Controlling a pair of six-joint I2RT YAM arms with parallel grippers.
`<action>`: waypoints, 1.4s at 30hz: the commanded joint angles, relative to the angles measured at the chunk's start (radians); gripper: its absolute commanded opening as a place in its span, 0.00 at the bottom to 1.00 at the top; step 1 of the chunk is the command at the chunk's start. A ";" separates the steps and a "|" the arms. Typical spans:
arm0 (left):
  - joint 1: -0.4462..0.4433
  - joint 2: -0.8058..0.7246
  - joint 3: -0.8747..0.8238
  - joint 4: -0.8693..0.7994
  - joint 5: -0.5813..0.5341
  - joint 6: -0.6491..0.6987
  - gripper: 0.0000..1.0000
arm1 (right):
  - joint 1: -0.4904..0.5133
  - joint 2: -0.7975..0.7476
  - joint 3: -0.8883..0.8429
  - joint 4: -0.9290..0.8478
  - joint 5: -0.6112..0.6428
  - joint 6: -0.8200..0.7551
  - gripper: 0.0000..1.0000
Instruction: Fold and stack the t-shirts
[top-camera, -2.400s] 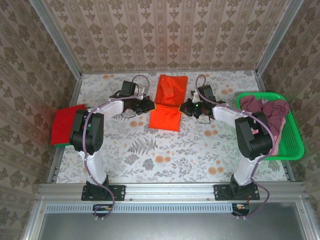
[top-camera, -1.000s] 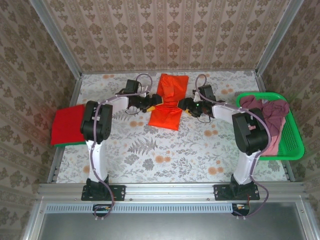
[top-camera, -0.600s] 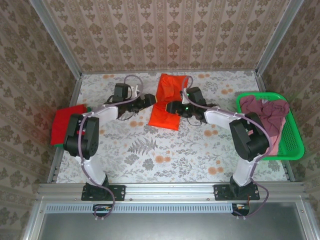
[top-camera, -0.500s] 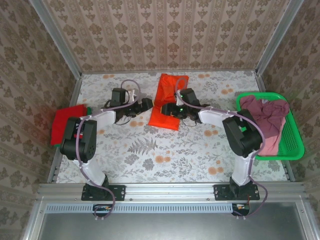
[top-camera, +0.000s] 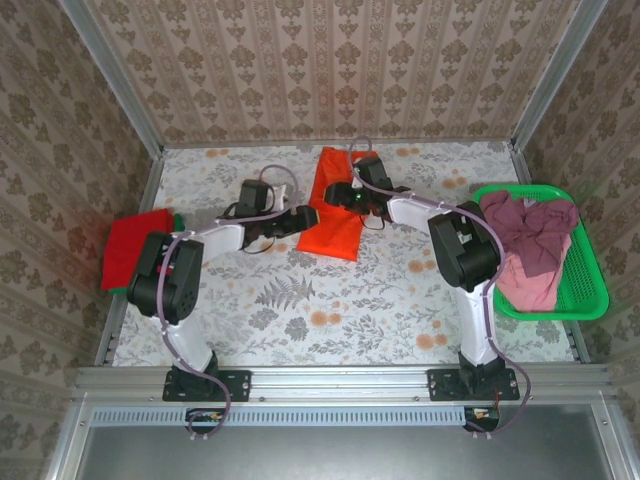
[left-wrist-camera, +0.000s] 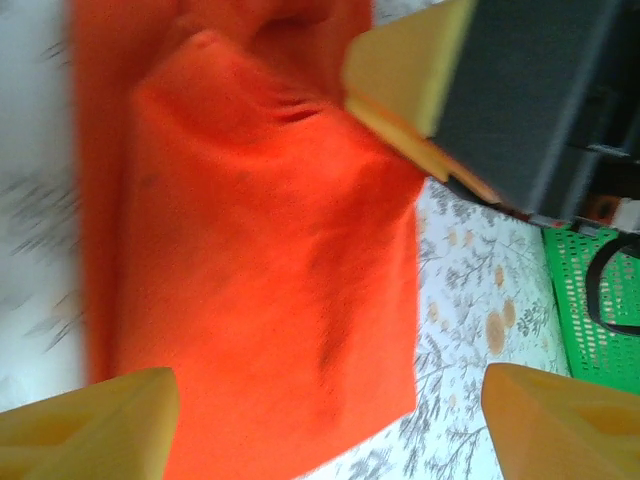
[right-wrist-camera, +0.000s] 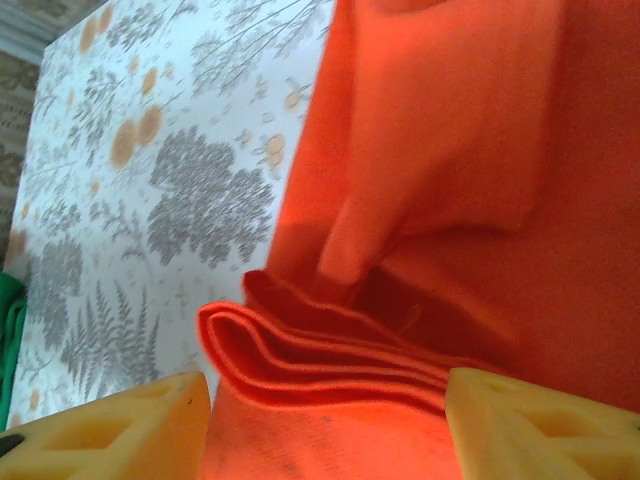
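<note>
two grippers work the orange t-shirt (top-camera: 333, 222) at mid-table, its long axis running from the far wall toward the arms, near end leaning slightly left. the left gripper (top-camera: 303, 218) sits at its left edge, jaws spread wide, holding nothing. the right gripper (top-camera: 344, 196) is over its far half, less wide, with folded layers lying unclamped between its fingers (right-wrist-camera: 120, 430). a red t-shirt (top-camera: 135, 250) lies at the table's left edge.
</note>
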 joint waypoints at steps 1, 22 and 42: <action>-0.035 0.063 0.073 -0.024 0.004 0.036 0.71 | -0.011 -0.017 0.003 -0.058 0.047 -0.033 0.64; -0.202 0.071 -0.202 0.120 0.026 -0.167 0.38 | -0.018 -0.058 -0.045 -0.046 -0.074 -0.039 0.62; -0.106 0.144 0.070 0.038 -0.072 -0.065 0.46 | -0.012 -0.391 -0.457 0.061 0.021 0.070 0.43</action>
